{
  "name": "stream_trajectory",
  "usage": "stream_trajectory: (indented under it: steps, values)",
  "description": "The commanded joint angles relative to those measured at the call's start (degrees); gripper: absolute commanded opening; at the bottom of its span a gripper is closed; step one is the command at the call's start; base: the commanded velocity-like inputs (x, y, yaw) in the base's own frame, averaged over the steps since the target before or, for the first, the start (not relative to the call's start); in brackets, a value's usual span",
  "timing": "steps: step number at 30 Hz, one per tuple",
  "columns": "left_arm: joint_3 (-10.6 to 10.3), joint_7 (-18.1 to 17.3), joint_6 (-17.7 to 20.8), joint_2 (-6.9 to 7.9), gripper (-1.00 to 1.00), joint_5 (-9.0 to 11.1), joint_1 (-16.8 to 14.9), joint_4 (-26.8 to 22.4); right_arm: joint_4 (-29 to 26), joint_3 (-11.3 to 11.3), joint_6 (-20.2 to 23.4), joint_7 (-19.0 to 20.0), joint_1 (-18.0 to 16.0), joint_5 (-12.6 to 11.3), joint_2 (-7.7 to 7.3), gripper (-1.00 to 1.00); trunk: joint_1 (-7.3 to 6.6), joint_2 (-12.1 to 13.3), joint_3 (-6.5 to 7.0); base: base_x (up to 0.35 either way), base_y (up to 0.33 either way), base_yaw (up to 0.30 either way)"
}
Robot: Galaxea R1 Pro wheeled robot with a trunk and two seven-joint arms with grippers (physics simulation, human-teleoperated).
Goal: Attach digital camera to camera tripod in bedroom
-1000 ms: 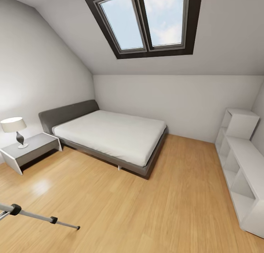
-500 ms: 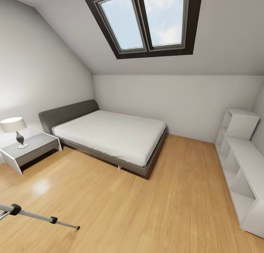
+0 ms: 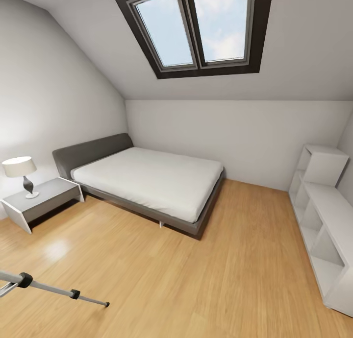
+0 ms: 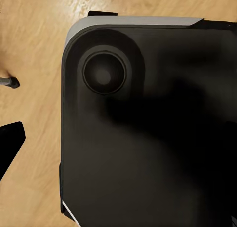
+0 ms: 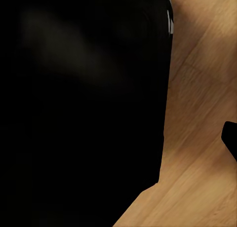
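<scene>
One thin silver leg of the camera tripod (image 3: 49, 287), with black joints and a black foot, slants across the wood floor at the lower left of the head view. Its foot (image 4: 10, 82) also shows in the left wrist view, beside my dark base (image 4: 148, 128). The digital camera is out of view. A black fingertip (image 4: 9, 144) of my left gripper juts in over the floor, and a black fingertip (image 5: 230, 138) of my right gripper shows next to the base. Neither gripper holds anything.
The bedroom has a low grey bed (image 3: 147, 179) with a white mattress ahead. A nightstand (image 3: 41, 201) with a lamp (image 3: 20, 174) stands at the left, a white cube shelf (image 3: 323, 215) along the right wall, and a skylight (image 3: 196, 27) overhead. Open wood floor (image 3: 196, 279) lies between.
The whole head picture has shifted slightly to the right, so the camera has turned a little. The tripod leg and furniture have not moved.
</scene>
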Motion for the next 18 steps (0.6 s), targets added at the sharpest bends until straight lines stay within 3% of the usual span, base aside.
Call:
stream_trajectory:
  steps: [1, 13, 18]
  values:
    - [0.0, 0.0, -0.1, -0.01, 1.0, 0.4, 0.0, 0.0, 0.0, 0.0, 0.0, 0.0, 0.0, 0.0, 0.0, 1.0, 0.0, 0.0, -0.04, 0.0, 0.011, 0.0]
    - [0.0, 0.0, -0.1, -0.01, 1.0, 0.4, 0.0, 0.0, 0.0, 0.0, 0.0, 0.0, 0.0, 0.0, 0.0, 1.0, 0.0, 0.0, -0.04, 0.0, 0.003, 0.0]
    - [0.0, 0.0, -0.1, -0.01, 1.0, 0.4, 0.0, 0.0, 0.0, 0.0, 0.0, 0.0, 0.0, 0.0, 0.0, 1.0, 0.0, 0.0, -0.04, 0.0, 0.11, 0.0]
